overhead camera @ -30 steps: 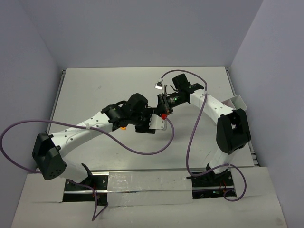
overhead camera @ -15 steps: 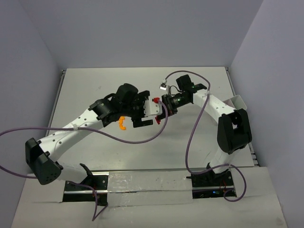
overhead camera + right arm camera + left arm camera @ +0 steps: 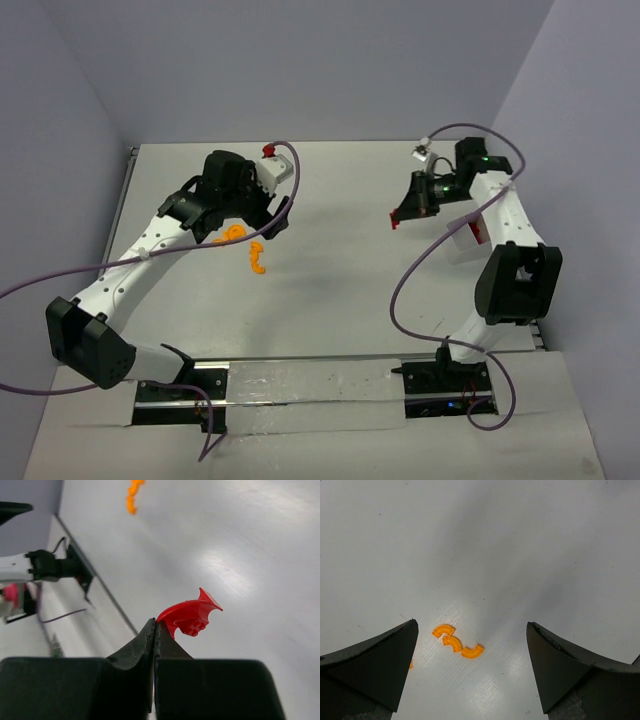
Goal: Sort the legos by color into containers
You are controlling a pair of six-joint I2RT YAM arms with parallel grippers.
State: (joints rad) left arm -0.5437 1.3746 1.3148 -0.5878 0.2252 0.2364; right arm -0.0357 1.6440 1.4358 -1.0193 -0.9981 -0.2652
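Observation:
My right gripper (image 3: pixel 398 219) is shut on a red wing-shaped lego (image 3: pixel 393 224) and holds it above the table, right of centre. In the right wrist view the red lego (image 3: pixel 191 614) sticks out of the closed tips of the right gripper (image 3: pixel 155 623). My left gripper (image 3: pixel 256 221) is open and empty above several orange curved legos (image 3: pixel 258 259). In the left wrist view the left gripper (image 3: pixel 471 625) frames three orange legos (image 3: pixel 453 643) lying nearer its left finger. A white container (image 3: pixel 459 246) sits under the right arm, with something red (image 3: pixel 478 232) in it.
A purple cable with a red cap (image 3: pixel 267 150) runs along the left arm. Another purple cable (image 3: pixel 405 290) loops down from the right arm. Grey walls close the table at the back and sides.
The two grippers were close together at the table's middle. The left arm has swung back and left to above the orange legos. The right arm has pulled right with the red lego.

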